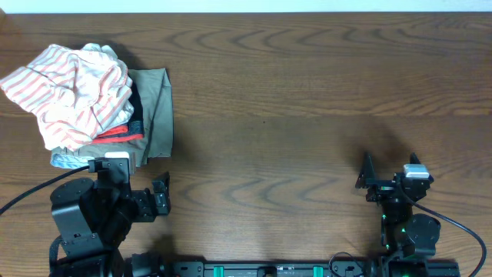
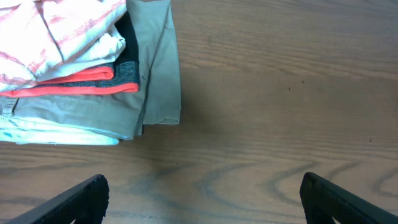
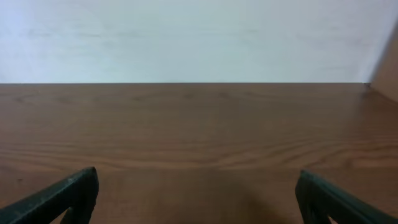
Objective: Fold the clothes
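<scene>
A pile of clothes sits at the table's far left. A crumpled white garment with red stripes (image 1: 73,88) lies on top of a folded stack with a dark and red garment (image 1: 123,132) and an olive-grey garment (image 1: 156,111). The same stack shows at the top left of the left wrist view (image 2: 87,81). My left gripper (image 1: 146,198) is open and empty, just in front of the pile. My right gripper (image 1: 377,178) is open and empty at the front right, far from the clothes. Its fingers frame bare table in the right wrist view (image 3: 199,199).
The wooden table (image 1: 307,92) stretches from the pile to the right edge. A black cable (image 1: 31,192) runs from the left arm's base at the front left. A pale wall (image 3: 186,37) stands behind the table's far edge.
</scene>
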You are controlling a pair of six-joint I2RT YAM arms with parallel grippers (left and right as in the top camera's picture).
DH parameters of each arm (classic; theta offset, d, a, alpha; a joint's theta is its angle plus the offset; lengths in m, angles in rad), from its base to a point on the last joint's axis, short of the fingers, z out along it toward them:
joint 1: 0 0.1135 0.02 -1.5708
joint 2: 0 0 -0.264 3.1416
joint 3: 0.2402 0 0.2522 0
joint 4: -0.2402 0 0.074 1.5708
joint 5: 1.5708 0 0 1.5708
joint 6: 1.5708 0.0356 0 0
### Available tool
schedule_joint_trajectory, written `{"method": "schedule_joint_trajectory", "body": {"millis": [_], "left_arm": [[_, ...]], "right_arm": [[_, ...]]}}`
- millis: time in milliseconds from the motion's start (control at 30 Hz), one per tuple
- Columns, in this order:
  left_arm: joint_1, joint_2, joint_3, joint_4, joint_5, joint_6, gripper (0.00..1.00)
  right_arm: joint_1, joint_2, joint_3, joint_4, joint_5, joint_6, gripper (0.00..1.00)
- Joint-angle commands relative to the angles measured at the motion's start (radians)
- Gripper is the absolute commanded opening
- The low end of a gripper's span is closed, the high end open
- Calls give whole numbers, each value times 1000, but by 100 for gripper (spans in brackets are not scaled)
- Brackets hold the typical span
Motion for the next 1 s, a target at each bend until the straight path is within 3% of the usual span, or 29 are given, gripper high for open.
{"method": "schedule_joint_trajectory", "body": {"millis": [0, 333, 400, 533, 667, 967], "left_arm": [[-3, -5, 0, 0, 13, -5, 98], [-4, -54, -3, 0, 11, -2, 98], [-11, -85, -4, -6, -69, 37, 98], [-58, -161, -51, 19, -93, 37, 98], [-123, -279, -206, 135, -93, 33, 98], [-129, -537, -612, 592, -93, -95, 98]], "right_arm": [[20, -9, -2, -3, -7, -12, 99], [20, -9, -2, -3, -7, -12, 99], [20, -9, -2, -3, -7, -12, 99], [20, -9, -2, -3, -7, -12, 99], [20, -9, -2, -3, -7, -12, 99], [20, -9, -2, -3, -7, -12, 99]]}}
